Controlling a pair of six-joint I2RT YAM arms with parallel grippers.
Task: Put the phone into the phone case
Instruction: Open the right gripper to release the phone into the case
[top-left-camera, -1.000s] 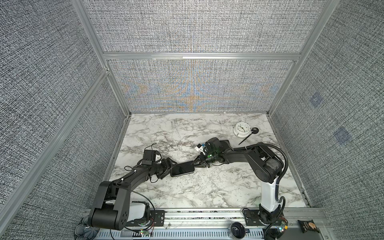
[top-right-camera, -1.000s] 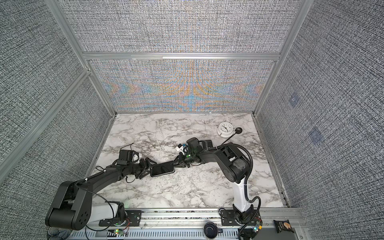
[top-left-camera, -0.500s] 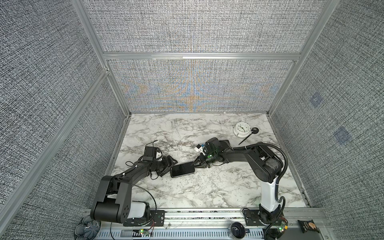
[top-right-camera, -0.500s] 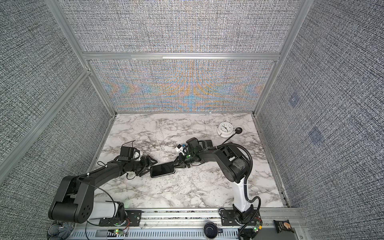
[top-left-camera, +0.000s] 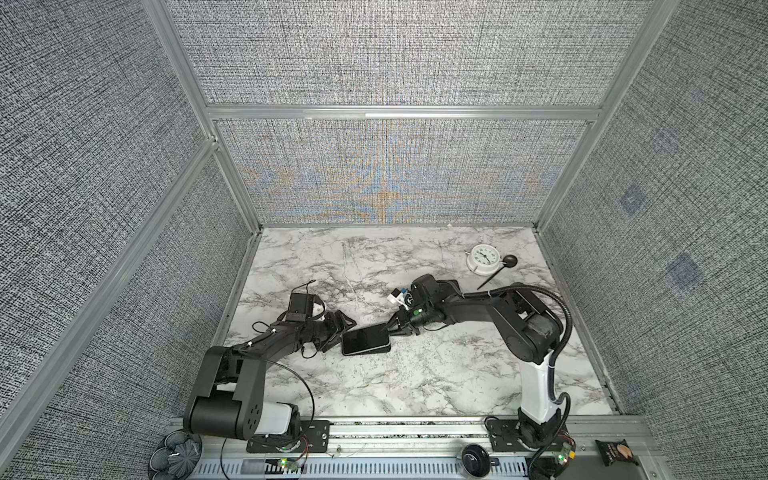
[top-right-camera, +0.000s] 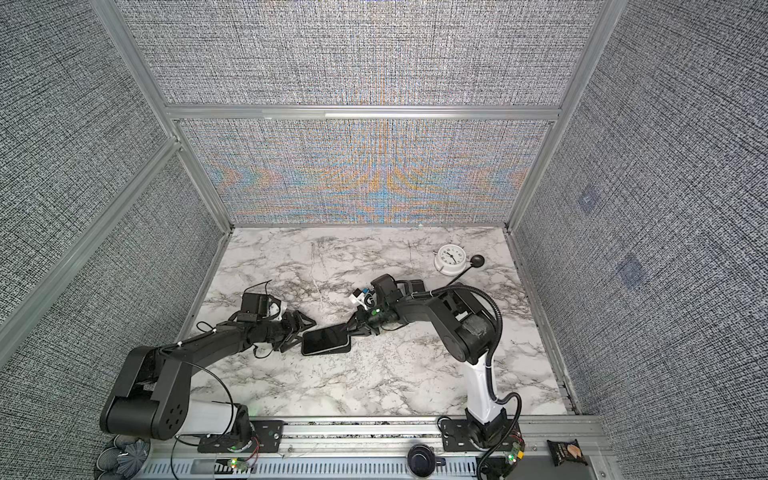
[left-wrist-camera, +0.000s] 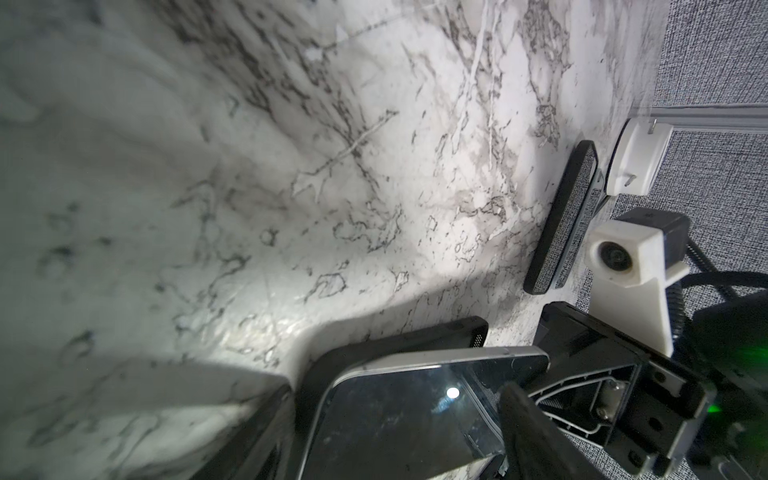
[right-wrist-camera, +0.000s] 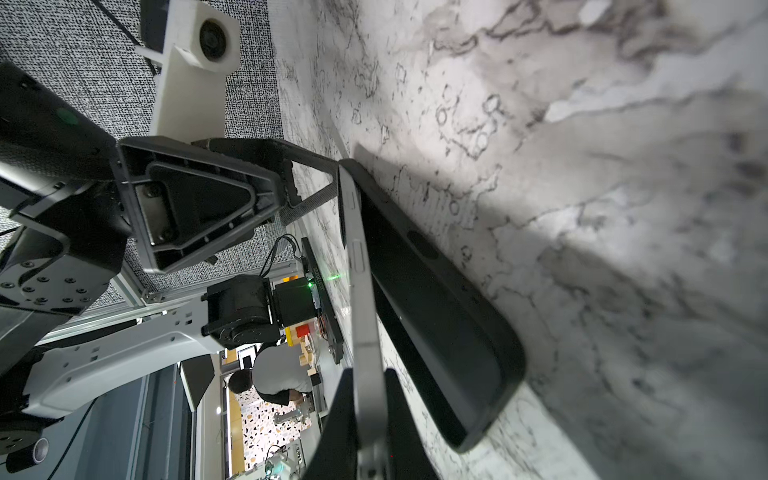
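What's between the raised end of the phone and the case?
One finger of the right end effector, clamped under the phone; the rest of the gap over the case is bare, per the right wrist view.

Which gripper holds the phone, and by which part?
Right gripper pinches the phone at the end nearest its arm; left gripper open by the phone case.
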